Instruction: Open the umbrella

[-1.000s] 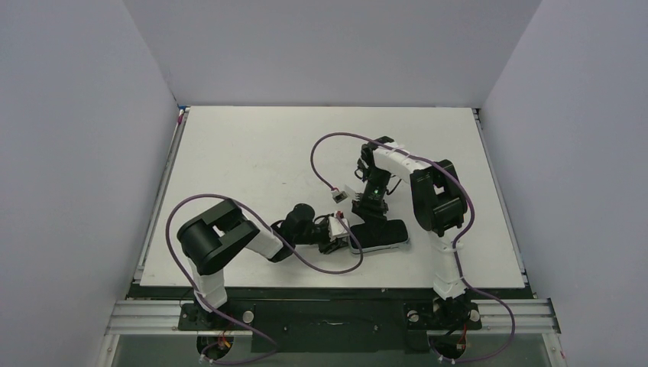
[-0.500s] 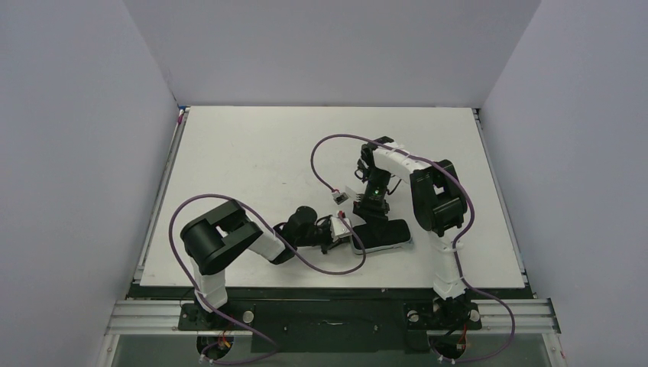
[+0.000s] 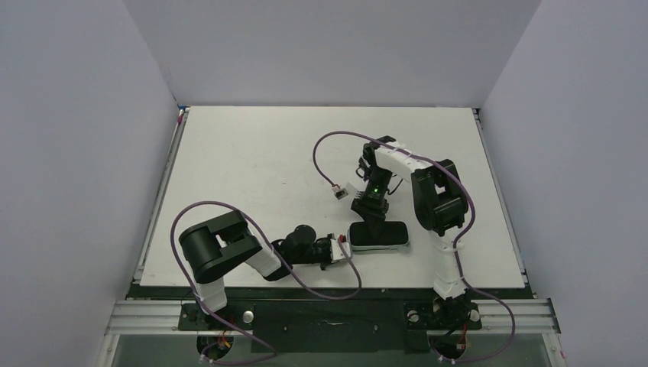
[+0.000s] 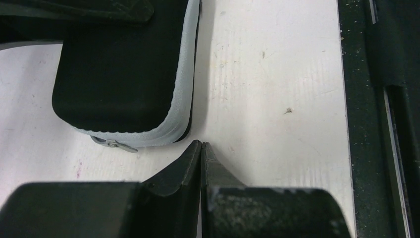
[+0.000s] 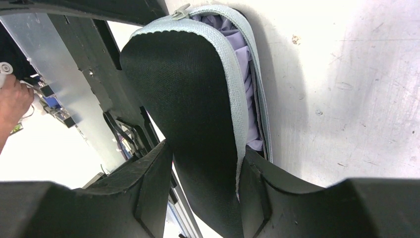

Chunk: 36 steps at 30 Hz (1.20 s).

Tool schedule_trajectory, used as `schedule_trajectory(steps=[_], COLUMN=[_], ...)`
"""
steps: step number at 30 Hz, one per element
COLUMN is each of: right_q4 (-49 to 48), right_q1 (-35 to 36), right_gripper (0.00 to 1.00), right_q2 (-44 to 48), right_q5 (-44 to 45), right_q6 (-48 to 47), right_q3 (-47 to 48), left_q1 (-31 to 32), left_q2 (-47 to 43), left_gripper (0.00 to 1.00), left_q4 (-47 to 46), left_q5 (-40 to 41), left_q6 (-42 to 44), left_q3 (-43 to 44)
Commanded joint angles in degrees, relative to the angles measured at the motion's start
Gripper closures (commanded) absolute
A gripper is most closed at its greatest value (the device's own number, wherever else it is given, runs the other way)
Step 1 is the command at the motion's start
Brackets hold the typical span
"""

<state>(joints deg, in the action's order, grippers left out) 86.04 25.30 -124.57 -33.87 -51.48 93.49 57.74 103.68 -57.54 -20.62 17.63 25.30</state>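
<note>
Umbrella near the table's front edge, right gripper clamped on it, left gripper pinched on nothing.

Nearest the arm bases, the left gripper (image 3: 338, 246) lies low over the table (image 3: 252, 160), just left of the umbrella (image 3: 380, 235); its fingers (image 4: 188, 158) are pressed tip to tip with nothing between them, the tips just short of the umbrella's corner and apart from it. The umbrella (image 4: 116, 74) is a flat black zipped case with pale trim, its metal zip pull (image 4: 115, 144) lying on the table at that corner. From the umbrella's far side the right gripper (image 3: 373, 218) reaches down and grasps the black upper shell (image 5: 198, 99) between both fingers; beside the shell the zip gapes, and lavender fabric (image 5: 245, 74) shows inside.
</note>
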Motion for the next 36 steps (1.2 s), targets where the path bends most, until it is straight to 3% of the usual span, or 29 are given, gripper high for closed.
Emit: schedule_trajectory(steps=[1, 6, 12, 18, 30, 36], right_q4=[-14.23, -11.02, -9.25, -11.69, -19.61, -24.86], right_q1=[-0.44, 0.06, 1.54, 2.36, 2.98, 3.85], right_gripper=[1.0, 1.0, 1.0, 1.0, 1.0, 1.0], right_q2=[0.14, 1.22, 2.95, 4.24, 7.74, 9.42], right_q5=[1.06, 1.6, 2.27, 2.33, 3.77, 5.68], right_q6=[-0.95, -7.49, -13.23, -12.78, -7.41, -3.69], right_q3=[0.36, -1.47, -3.96, -4.37, -7.53, -10.46], left_q1=[0.82, -1.16, -3.69, -4.64, -4.56, -4.65], left_q2=[-0.25, -1.36, -1.14, 1.0, 4.11, 4.34], left_gripper=[1.0, 0.98, 0.77, 0.67, 0.76, 0.88], left_q4=[0.08, 1.2, 2.63, 4.46, 6.81, 7.54], left_q5=[2.76, 4.97, 2.67, -1.12, -3.9, -3.34], left_q6=[0.33, -2.33, -0.95, -1.33, -5.22, -8.42], left_q3=[-0.48, -1.46, -1.33, 1.92, 6.26, 7.98])
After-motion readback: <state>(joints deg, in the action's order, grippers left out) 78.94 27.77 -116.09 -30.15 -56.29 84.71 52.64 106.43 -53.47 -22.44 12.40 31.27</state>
